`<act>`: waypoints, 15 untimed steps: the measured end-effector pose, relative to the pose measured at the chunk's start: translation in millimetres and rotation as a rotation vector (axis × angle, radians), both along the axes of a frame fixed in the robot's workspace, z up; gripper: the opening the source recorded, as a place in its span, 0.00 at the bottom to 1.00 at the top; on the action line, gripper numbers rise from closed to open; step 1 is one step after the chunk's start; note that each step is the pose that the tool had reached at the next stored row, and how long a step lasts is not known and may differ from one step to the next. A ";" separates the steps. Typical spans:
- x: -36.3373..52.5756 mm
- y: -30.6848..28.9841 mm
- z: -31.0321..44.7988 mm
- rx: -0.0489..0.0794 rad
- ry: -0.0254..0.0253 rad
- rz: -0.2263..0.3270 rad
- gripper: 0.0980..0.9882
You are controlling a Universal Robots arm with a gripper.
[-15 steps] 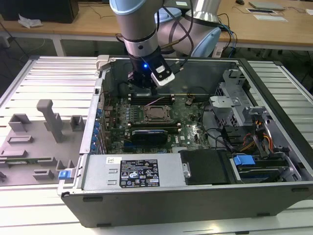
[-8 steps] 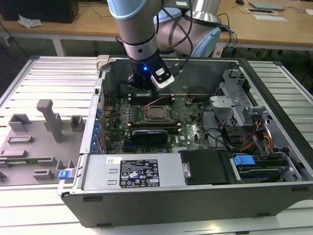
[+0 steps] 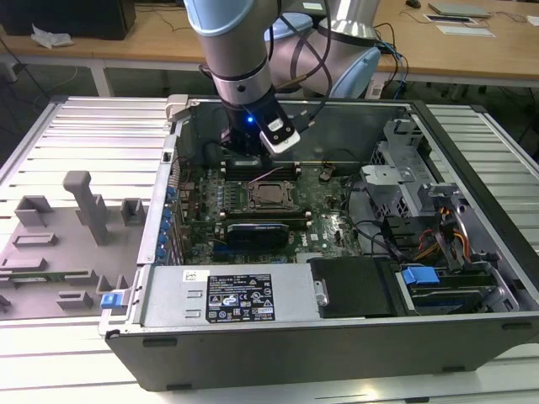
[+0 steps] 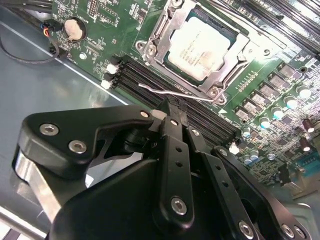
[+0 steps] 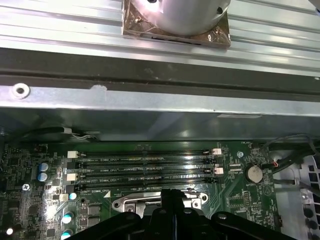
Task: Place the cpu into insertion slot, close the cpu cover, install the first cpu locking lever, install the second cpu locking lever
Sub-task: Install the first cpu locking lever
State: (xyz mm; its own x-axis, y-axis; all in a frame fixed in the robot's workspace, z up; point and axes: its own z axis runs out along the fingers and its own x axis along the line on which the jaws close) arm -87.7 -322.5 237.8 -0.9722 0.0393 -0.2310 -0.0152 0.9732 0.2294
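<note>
Two black fingers of the gripper [image 4: 169,108] are pressed together tip to tip in the second wrist view. No gap shows between them and nothing is pinched there. The closed tips sit right beside the thin silvery locking lever [image 4: 159,90]. That lever slants from the socket's corner out over the long black memory slots [image 4: 205,120], and its free end is above them. I cannot tell whether the tips actually touch the rod.

The cpu [image 4: 199,44] lies flat in the insertion slot [image 3: 255,196] with its pale metal top facing up. The cpu cover [image 4: 241,52] is down around it. Its silvery frame lies over the chip's edges, and the top shows through the cut-out.

In the exterior view the arm reaches down into the open computer case [image 3: 337,341]. The gripper hangs over the memory slots, on the far side of the socket from the camera, above the green motherboard [image 3: 333,223]. In the first wrist view the joined fingers [image 5: 164,200] point at the socket's metal frame, just beside the memory slots.
</note>
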 end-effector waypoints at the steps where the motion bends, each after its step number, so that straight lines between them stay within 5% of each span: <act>1: 0.0 0.0 -0.4 0.000 0.0001 0.000 0.01; 15: 6.5 4.0 -11.6 -0.001 0.0051 -0.010 0.01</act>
